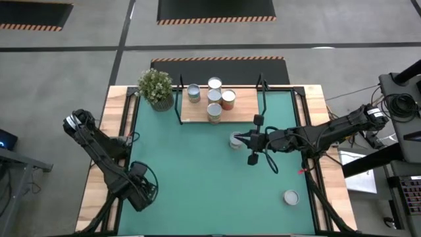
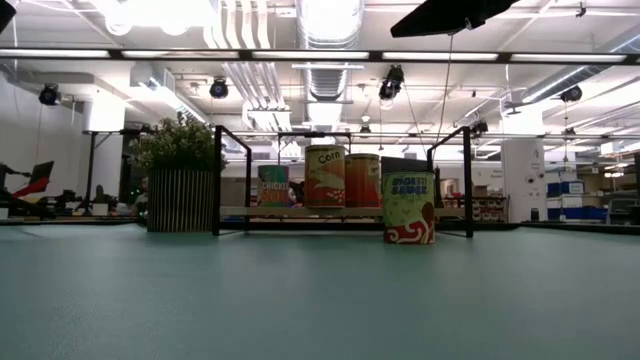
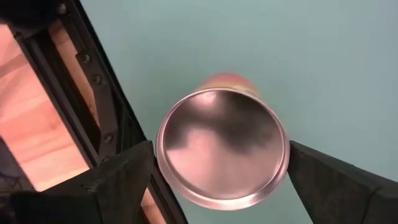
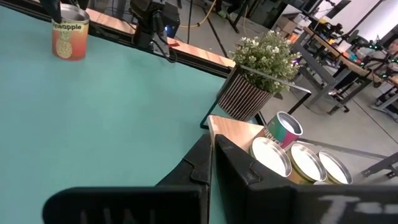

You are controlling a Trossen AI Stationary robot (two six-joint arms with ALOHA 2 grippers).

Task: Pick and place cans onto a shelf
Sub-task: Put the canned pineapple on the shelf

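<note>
Five cans [image 1: 212, 97] on the shelf [image 1: 245, 112]. My left gripper [image 3: 217, 180] gapes wide around a pineapple can [image 3: 221, 148], not gripping. Right gripper [image 1: 245, 139], fingers closed and empty, beside another can [image 1: 236, 140] before the shelf. One more [image 1: 291, 197] sits near the tabletop's edge. Three left.

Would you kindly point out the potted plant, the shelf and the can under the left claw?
potted plant [image 1: 156, 85]: high view, on its leafy top.
shelf [image 1: 244, 105]: high view, on bare board right of the cans.
can under the left claw [image 3: 221, 146]: left wrist view, on its silver lid.
</note>
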